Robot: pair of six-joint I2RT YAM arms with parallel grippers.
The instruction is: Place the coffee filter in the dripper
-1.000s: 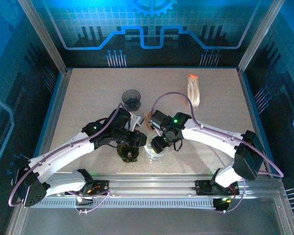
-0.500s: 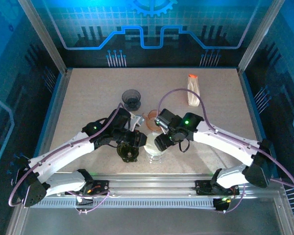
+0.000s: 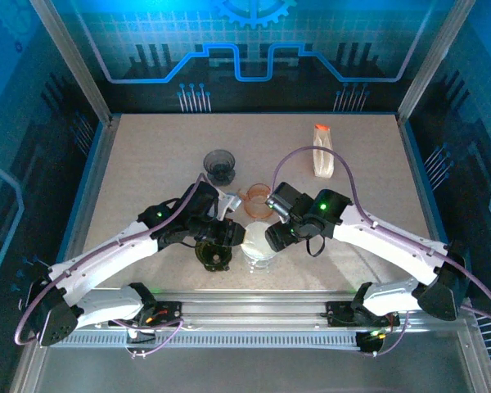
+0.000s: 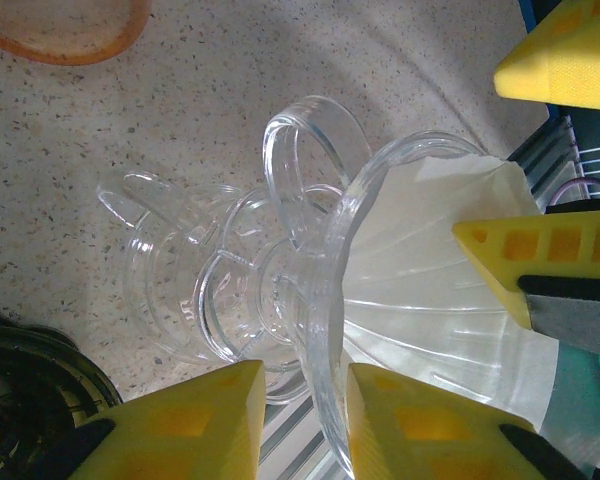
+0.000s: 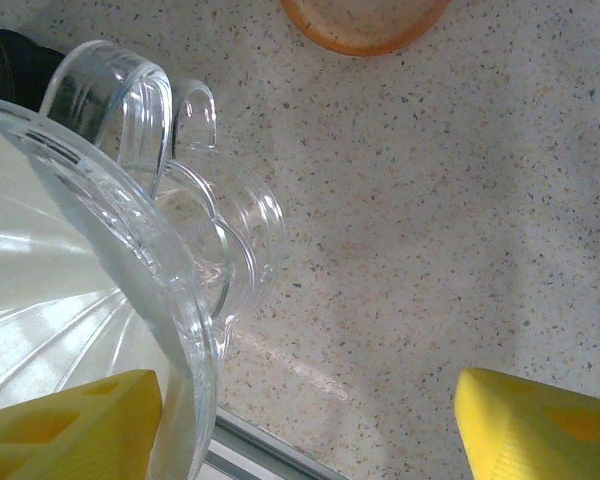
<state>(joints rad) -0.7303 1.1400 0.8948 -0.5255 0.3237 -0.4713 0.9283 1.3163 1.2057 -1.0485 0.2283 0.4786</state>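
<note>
**Filter seated in the held dripper, right fingers spread above it**

The left gripper (image 4: 305, 400) is clenched on the rim of the clear dripper (image 4: 325, 300), with the wall pinched between its pads. I judge this is to steady the cone while the paper is settled. The white coffee filter (image 4: 430, 270) lies inside the cone, just ahead of those pads and against the ribbed wall. The right gripper (image 5: 305, 400) is released, its jaws wide apart: one finger sits inside the rim over the filter, the other over bare table (image 5: 430, 200). The table's front edge (image 5: 280, 450) runs close on the near side of both grippers, so the free room lies ahead. Beside the left gripper sits a dark round vessel (image 4: 20, 380), near it but apart. Past the dripper's handle (image 5: 110, 100) there is open tabletop, then an orange dish (image 5: 365, 25).
</note>
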